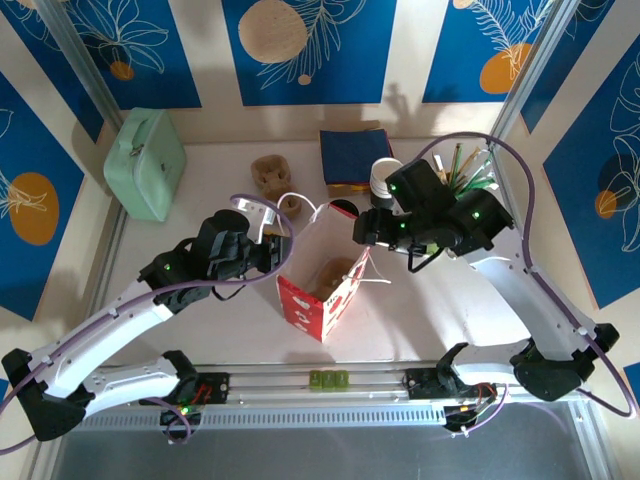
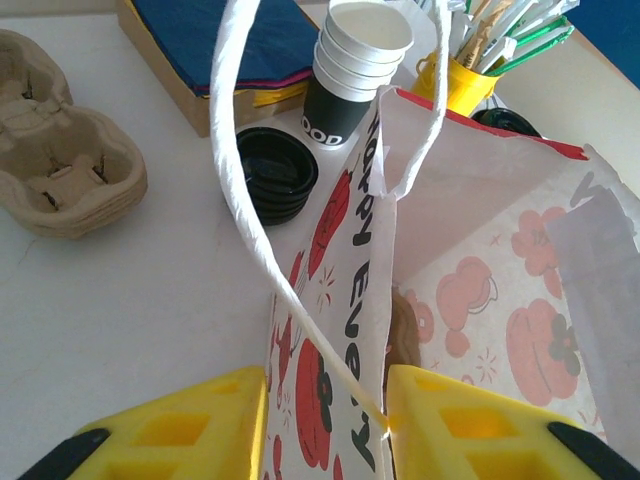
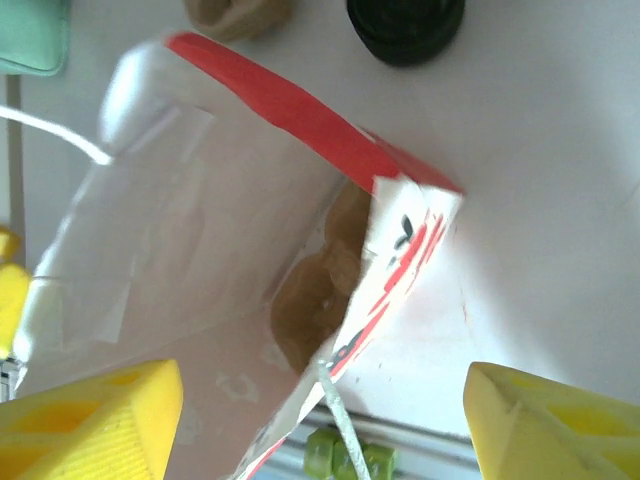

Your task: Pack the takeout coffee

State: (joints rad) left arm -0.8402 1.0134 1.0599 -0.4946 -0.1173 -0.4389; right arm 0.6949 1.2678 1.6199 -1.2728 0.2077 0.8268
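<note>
Left gripper (image 2: pixel 327 415) pinches the near wall of the paper bag (image 1: pixel 318 300), centre of top view. Right gripper (image 3: pixel 320 395) gapes wide over the bag mouth. Takeout coffee (image 2: pixel 505 120): black lid peeks over the bag's red rim, upper right of left wrist view, just beside yellow cup (image 2: pixel 450 85) (cup wall hidden).

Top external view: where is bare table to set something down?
Bare table in front, either side of the red-and-white paper bag, and between the mint-green metal box and brown cardboard cup carrier. Crowded back right: navy napkin stack, paper cup stack, yellow stick cup.
</note>
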